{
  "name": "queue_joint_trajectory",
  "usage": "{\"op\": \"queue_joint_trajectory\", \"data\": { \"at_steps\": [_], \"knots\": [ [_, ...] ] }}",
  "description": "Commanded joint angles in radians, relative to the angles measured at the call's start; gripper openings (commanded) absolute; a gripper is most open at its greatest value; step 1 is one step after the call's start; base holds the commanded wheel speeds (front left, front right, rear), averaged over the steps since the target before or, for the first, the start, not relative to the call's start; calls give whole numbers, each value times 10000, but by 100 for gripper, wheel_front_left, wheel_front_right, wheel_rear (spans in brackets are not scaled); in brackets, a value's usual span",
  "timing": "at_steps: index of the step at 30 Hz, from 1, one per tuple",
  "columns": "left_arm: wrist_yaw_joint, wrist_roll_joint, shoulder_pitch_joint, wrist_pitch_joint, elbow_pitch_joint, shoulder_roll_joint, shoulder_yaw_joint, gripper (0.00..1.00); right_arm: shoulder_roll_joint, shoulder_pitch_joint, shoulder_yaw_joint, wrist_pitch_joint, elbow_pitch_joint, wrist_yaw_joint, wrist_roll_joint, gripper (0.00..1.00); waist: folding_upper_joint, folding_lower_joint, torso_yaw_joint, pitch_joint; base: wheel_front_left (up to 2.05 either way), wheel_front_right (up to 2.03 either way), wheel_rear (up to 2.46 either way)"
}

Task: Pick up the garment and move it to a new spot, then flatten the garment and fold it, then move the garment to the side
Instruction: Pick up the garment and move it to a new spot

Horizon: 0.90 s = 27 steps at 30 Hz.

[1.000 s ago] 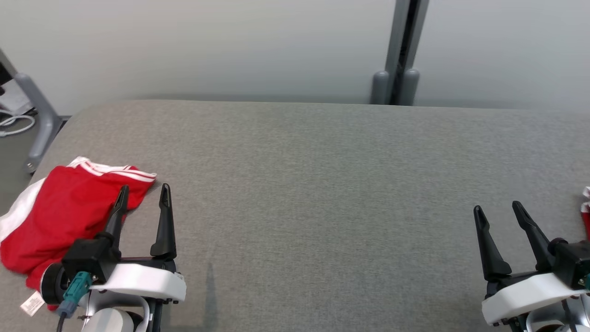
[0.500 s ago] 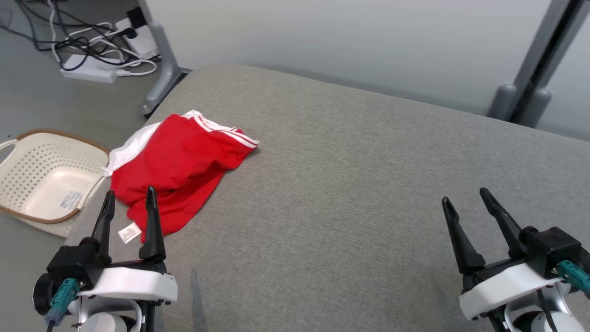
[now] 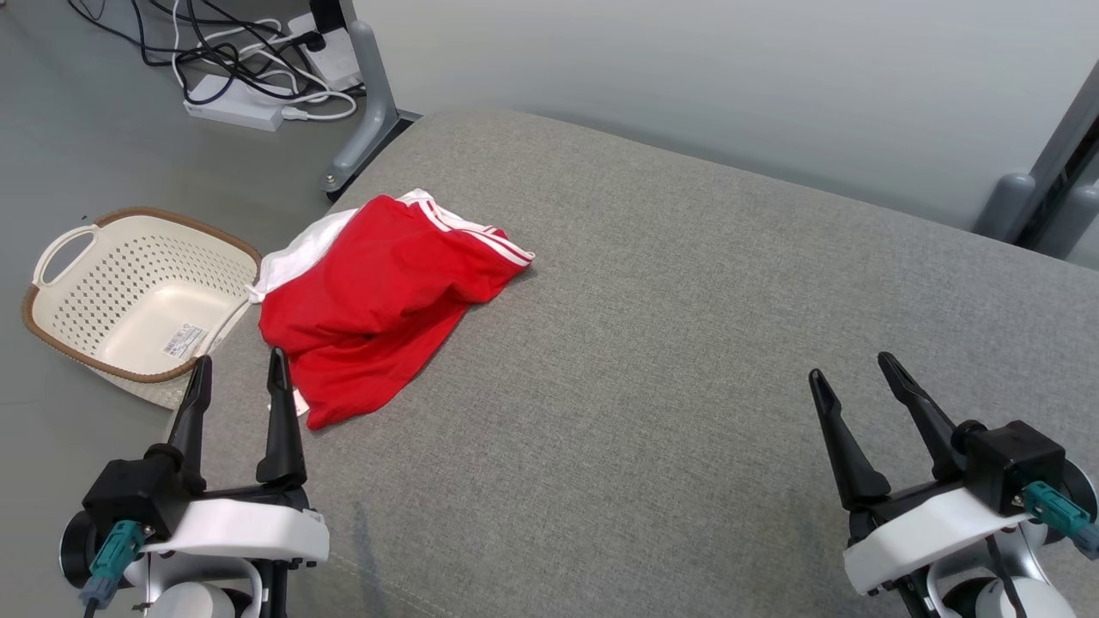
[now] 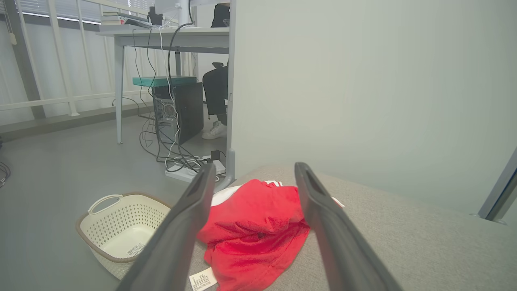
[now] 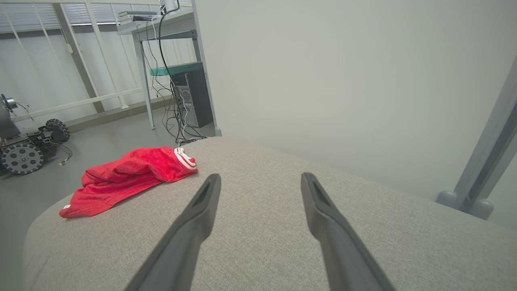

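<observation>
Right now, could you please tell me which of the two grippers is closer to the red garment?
The left gripper: its tips stand beside the near edge of the red garment, while the right gripper is far across the grey surface.

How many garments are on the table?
1. The garment lies crumpled on the table, at its left end, ahead of the left gripper. Others may be out of view.

A crumpled red garment (image 3: pixel 386 300) lies near the grey table's (image 3: pixel 687 360) left edge; both grippers, left (image 3: pixel 236 369) and right (image 3: pixel 850 367), hover with jaws apart.
</observation>
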<state>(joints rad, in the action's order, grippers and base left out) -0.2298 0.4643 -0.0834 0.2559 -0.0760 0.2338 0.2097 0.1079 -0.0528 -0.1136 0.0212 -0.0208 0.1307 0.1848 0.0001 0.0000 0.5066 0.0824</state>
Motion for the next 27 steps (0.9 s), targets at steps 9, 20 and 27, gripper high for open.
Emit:
{"op": "queue_joint_trajectory", "data": {
  "at_steps": [9,20,27],
  "knots": [
    [12,-84,-78,59,50,8,-64,100,101,-149,3,63,68,1,87,100,-1,0,-38,78,0,0,0],
    [-105,8,-1201,-227,923,859,-981,100,141,-395,-231,16,-29,1,158,100,-1,0,-613,340,0,0,0],
    [451,435,-2852,-1223,-228,1319,-960,100,393,-744,-412,-135,-235,1,149,100,-1,0,-1521,1186,0,0,0]
  ]
}}
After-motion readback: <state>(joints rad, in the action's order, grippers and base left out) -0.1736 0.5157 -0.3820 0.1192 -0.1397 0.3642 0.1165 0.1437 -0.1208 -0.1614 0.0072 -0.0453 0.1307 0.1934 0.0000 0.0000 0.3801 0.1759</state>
